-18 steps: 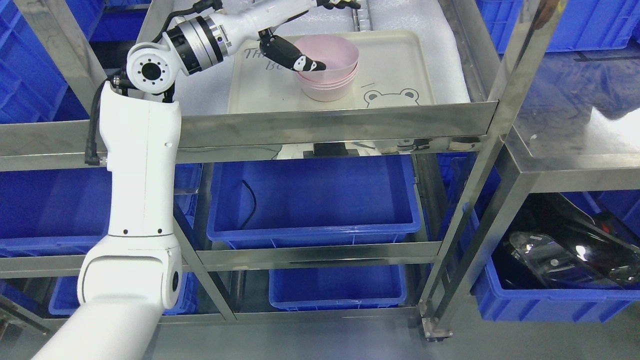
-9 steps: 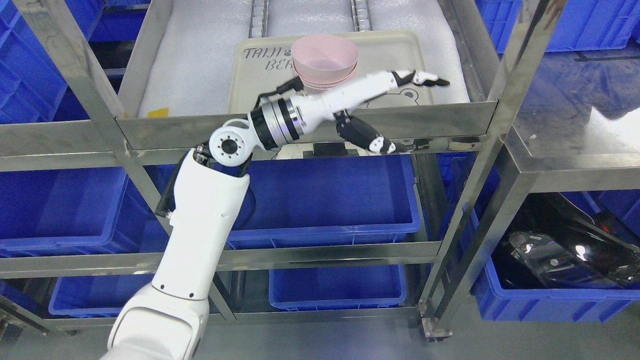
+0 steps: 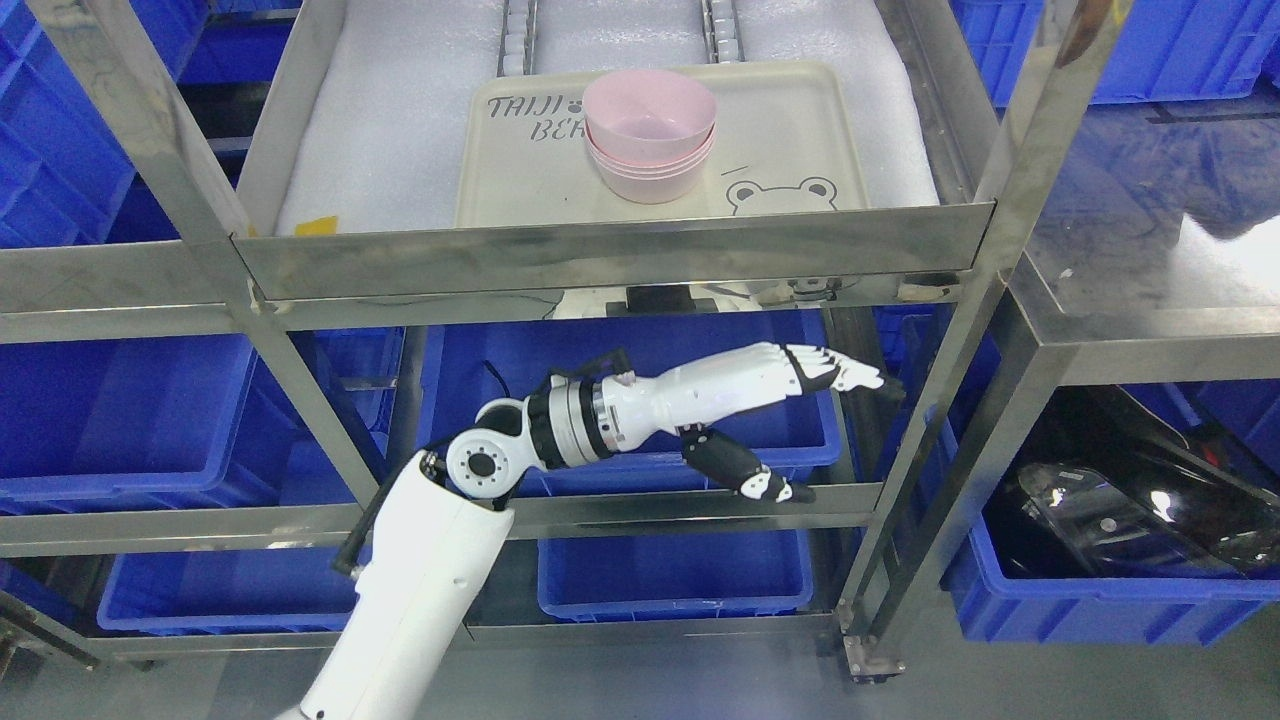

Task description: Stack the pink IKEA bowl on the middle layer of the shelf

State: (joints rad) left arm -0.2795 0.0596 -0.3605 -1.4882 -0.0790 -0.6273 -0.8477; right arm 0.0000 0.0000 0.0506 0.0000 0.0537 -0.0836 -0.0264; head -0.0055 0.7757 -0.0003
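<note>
A stack of pink bowls point(image 3: 650, 135) stands upright on a cream tray point(image 3: 790, 130) with a bear print, on the padded upper shelf level. My left hand point(image 3: 815, 430) hangs well below that level, in front of a blue bin point(image 3: 640, 440). Its fingers point(image 3: 840, 372) are stretched out flat to the right, the thumb points down to the right, and it holds nothing. The left arm rises from the bottom edge left of the middle. No right arm shows.
The steel shelf rail point(image 3: 620, 255) runs across below the tray, with slanted uprights point(image 3: 960, 330) at the right and left. More blue bins point(image 3: 120, 410) fill the lower levels. A black glossy object point(image 3: 1130, 500) lies in a bin at the right.
My left hand let go of the top bowl, pulled out of the shelf and dropped down to the bin level. The bowl stack stays on the tray.
</note>
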